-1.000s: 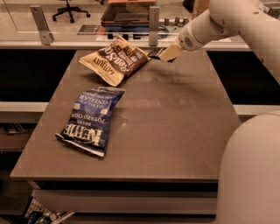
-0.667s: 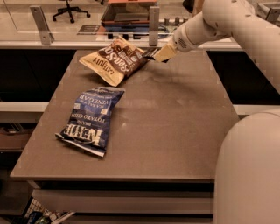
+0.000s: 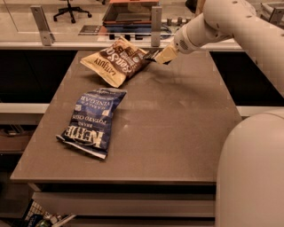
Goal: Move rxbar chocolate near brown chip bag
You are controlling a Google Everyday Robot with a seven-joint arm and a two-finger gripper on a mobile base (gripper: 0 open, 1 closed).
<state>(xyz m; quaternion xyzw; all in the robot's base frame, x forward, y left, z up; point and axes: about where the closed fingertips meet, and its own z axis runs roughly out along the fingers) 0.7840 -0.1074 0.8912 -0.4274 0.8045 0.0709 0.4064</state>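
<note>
Black rxbar chocolate [image 3: 150, 54] being released from tool [image 3: 156, 55], shifted left (now beside brown chip bag [image 3: 116, 64]).

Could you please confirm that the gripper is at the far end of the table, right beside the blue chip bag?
Not quite. The camera view shows the gripper at the far end of the table beside the brown chip bag, not the blue chip bag, which lies nearer the front left.

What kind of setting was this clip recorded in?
Probably an office or lab: a black wheeled office chair stands beyond a glass partition with grey metal posts, behind the brown table. The gripper hovers near the table's far edge, beside the crinkly tan-and-brown chip bag.
</note>
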